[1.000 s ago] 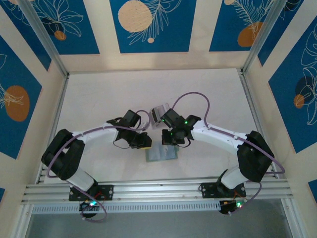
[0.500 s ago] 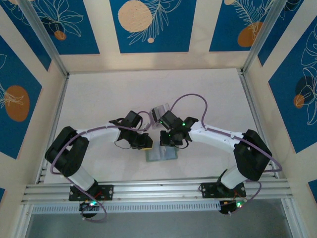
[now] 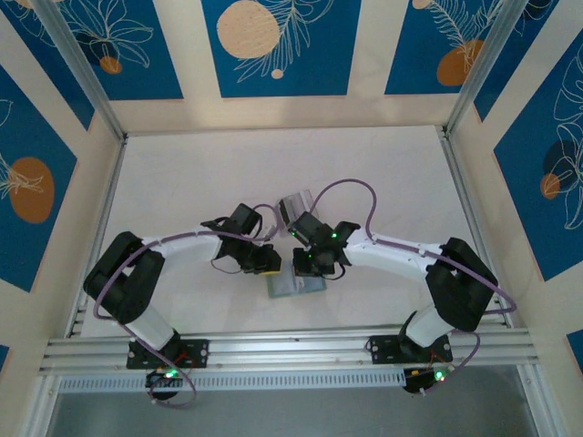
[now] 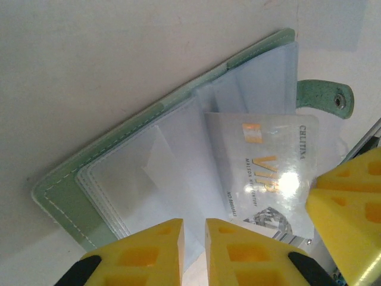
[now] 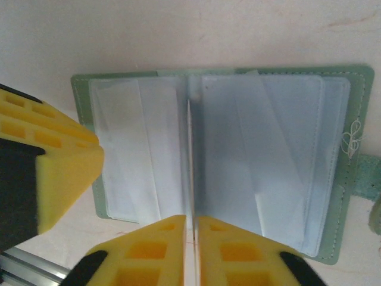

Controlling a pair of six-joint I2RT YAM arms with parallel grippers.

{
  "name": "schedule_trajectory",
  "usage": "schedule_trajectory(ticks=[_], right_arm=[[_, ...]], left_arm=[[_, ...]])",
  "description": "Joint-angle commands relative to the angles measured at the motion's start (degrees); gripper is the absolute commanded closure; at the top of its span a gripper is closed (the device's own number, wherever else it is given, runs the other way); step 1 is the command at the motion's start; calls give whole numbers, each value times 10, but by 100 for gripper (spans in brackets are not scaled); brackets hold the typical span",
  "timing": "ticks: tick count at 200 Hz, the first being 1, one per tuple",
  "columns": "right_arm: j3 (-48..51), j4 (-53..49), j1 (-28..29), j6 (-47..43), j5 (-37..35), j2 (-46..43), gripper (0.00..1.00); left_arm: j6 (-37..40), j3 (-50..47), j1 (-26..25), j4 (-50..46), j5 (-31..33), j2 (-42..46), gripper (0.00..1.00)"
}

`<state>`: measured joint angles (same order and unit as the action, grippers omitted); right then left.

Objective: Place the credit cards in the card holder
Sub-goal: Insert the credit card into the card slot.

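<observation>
**Right pincer [image 3: 304,266] drops closer onto the open card holder [image 3: 296,286]**

Since a second ago the right arm has drawn its wrist nearer, down over the holder, while the left pincer [image 3: 266,262] has hardly shifted. Both arms rise from the near edge, elbows bowed outward, forearms angling inward so the two wrists almost meet at the middle of the surface [image 3: 182,182]. From above, the card holder is just a greenish patch, half covered by them. The wrist cameras add what that view hides: it lies flat and open, clear sleeves [image 5: 274,155] facing up. From the left wrist, a silvery credit card [image 4: 268,173] with gold VIP lettering lies slanted over the sleeves. One yellow finger [image 4: 351,220] of the right pincer is at its near corner, and the snap tab [image 4: 324,98] lies beyond. From the right wrist, the card appears only as a thin edge-on line standing in the slit between the right fingers. Both pincers are narrow; whether the right one presses the card, or the left one nips a sleeve, cannot be told. Farther out, a pale stack [image 3: 293,204] sits on the surface behind the right wrist.
</observation>
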<state>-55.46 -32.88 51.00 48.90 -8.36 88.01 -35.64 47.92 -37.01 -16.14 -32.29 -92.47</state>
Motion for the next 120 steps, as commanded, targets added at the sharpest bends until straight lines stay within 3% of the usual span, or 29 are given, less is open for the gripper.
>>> schedule_trajectory(ticks=[1,51,96,120], right_arm=[[5,2,3,6,13,10,81],[-9,-2,3,-6,21,31,80],[-17,-20,-1,-12,14,25,100],[-24,-48,-6,-26,-2,-6,100]], left_arm=[[-4,-7,-5,6,-1,-8,84],[-4,-9,-4,5,-1,-6,84],[-1,-11,-5,-1,-1,-4,84],[0,-14,-5,-7,5,-2,84]])
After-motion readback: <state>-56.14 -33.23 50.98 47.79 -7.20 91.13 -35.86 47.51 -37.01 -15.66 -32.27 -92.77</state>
